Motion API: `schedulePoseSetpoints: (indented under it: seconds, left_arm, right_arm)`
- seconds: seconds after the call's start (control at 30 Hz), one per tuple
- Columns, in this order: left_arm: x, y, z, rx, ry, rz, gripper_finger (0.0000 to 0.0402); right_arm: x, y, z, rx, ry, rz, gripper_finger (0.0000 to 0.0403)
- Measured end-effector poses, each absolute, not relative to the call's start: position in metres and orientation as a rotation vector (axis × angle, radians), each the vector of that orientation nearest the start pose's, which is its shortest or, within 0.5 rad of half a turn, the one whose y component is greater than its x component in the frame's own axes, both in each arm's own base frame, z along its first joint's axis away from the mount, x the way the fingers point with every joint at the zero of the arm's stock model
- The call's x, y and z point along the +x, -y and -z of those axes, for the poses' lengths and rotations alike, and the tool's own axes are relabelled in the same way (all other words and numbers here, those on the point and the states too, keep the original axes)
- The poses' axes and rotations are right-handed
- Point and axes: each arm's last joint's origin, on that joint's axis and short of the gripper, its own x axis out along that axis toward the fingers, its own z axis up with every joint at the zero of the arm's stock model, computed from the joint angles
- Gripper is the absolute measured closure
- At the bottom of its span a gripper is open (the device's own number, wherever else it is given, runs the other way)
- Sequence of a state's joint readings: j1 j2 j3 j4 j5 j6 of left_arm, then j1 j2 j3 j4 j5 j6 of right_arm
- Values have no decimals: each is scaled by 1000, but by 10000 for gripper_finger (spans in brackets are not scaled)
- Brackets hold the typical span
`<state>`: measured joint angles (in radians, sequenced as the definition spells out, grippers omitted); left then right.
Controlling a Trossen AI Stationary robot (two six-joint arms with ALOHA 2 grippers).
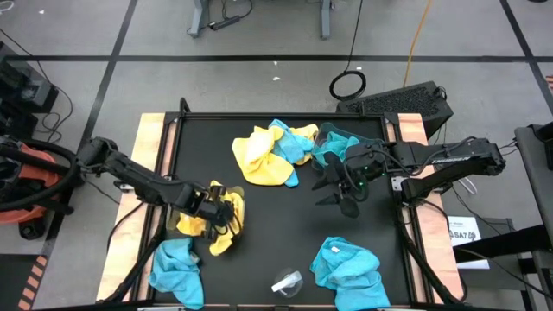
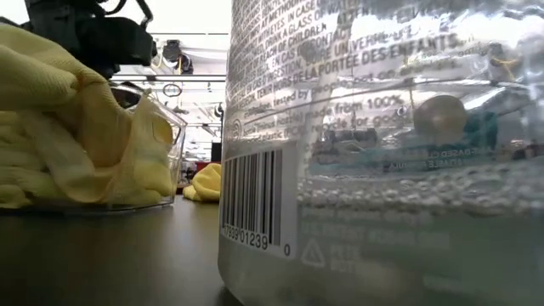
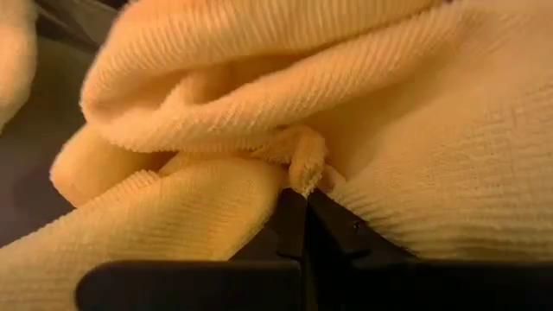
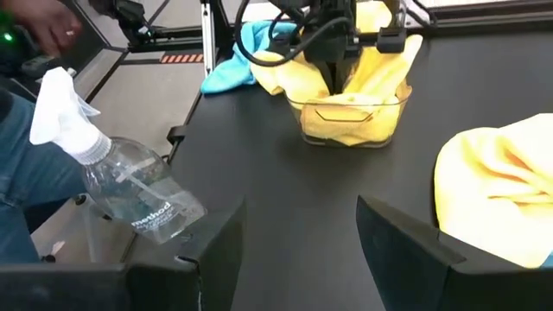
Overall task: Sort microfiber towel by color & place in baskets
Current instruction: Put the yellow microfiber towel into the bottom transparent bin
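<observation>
A clear spray bottle stands right against the low camera on the black surface. Nearer the front edge, two teal towels lie in heaps, one at the left and one at the right, with the spray bottle between them. Farther back on the left, the left gripper reaches into a clear basket holding yellow towels, its fingers pressed together on a fold of yellow cloth. The right gripper hangs above the surface with its fingers spread, holding nothing. Beyond it lies a mixed pile of yellow and teal towels, and another teal towel sits just beside that pile.
</observation>
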<state>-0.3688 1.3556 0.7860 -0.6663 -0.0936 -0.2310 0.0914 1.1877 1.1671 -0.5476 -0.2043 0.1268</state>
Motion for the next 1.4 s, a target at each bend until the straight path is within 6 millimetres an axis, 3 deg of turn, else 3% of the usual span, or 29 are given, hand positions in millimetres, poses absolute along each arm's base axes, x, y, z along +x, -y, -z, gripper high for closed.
schedulePoseSetpoints:
  seconds: [0.17, 0.33, 0.6, 0.8, 1.13, 1.4]
  left_arm:
    - [228, 82, -204, 27, -1197, 131, 370]
    - [232, 83, -232, 20, -1192, 142, 324]
    - [224, 80, -284, 42, -1267, 124, 251]
    - [218, 86, -317, 10, -1140, 201, 229]
    - [213, 122, -308, 117, -1146, 302, 218]
    - [225, 145, -288, 209, -1160, 280, 133]
  right_arm:
    - [247, -29, -352, 166, -589, -248, 190]
    - [247, -29, -351, 169, -590, -248, 190]
    - [247, -29, -351, 169, -590, -247, 190]
    - [247, -29, -351, 167, -591, -248, 190]
    - [247, -29, -351, 168, -594, -247, 190]
    - [247, -29, -351, 139, -592, -257, 190]
